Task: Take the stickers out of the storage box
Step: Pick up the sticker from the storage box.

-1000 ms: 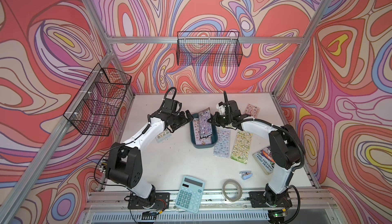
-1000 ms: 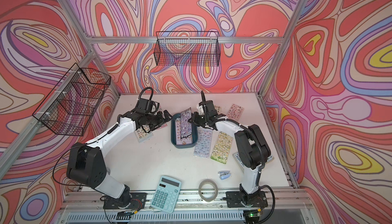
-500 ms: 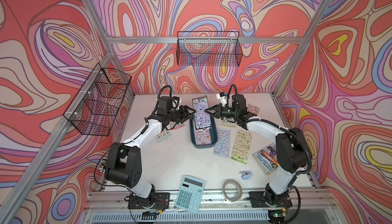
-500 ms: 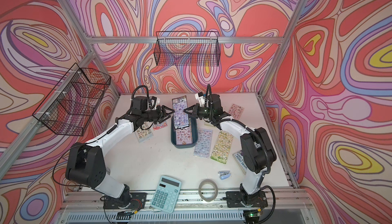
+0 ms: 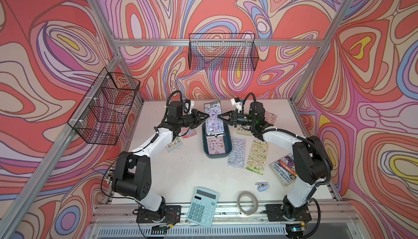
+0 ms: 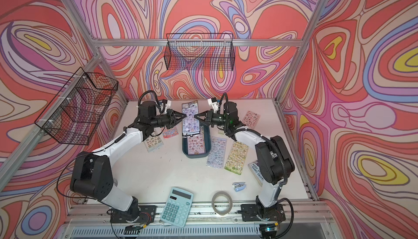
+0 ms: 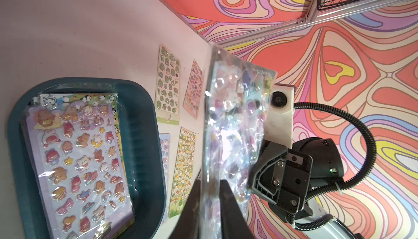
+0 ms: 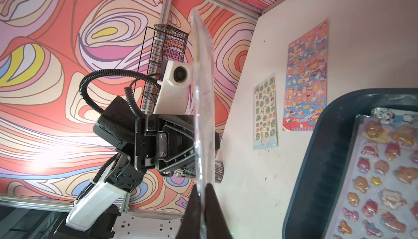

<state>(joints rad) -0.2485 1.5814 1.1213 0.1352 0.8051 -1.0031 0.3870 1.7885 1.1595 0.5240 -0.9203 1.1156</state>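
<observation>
A purple sticker sheet (image 5: pixel 212 119) hangs above the far end of the dark teal storage box (image 5: pixel 228 151), held by its two long edges. My right gripper (image 5: pixel 219 117) is shut on one edge and my left gripper (image 5: pixel 205 121) is shut on the opposite edge. The left wrist view shows the sheet (image 7: pixel 233 118) pinched between the left gripper (image 7: pixel 209 185). In the right wrist view the sheet (image 8: pixel 203 90) stands edge-on in the right gripper (image 8: pixel 202 189). More stickers (image 7: pixel 79 158) lie stacked in the box (image 7: pixel 144 136).
Loose sticker sheets lie on the table right of the box (image 5: pixel 236 151) (image 5: pixel 257 156) and left of it (image 5: pixel 174 144). A calculator (image 5: pixel 202 206), tape roll (image 5: pixel 247 202), stapler (image 5: pixel 262 185) and book (image 5: pixel 283 167) sit near the front. Black wire baskets (image 5: pixel 222 52) (image 5: pixel 106 106) hang on the walls.
The right gripper lifted the purple sheet up out of the box. The left gripper moved in from the left and closed on its other edge.
</observation>
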